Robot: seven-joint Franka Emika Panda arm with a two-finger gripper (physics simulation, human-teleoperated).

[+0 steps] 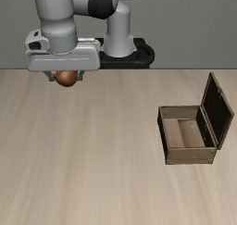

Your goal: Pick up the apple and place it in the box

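Note:
A reddish-brown apple (66, 78) hangs above the wooden table at the upper left of the exterior view, just under the white hand of the arm. My gripper (66, 79) is shut on the apple, with a dark finger showing at each side of it. The upper part of the apple is hidden by the hand. The brown wooden box (191, 133) sits on the table at the exterior view's right, well away from the apple. Its lid (218, 110) stands raised at the right side and the inside looks bare.
The robot's black base (130, 55) stands at the table's far edge, right of the hand. Bare light-wood tabletop (93, 155) spreads between the apple and the box and across the whole front.

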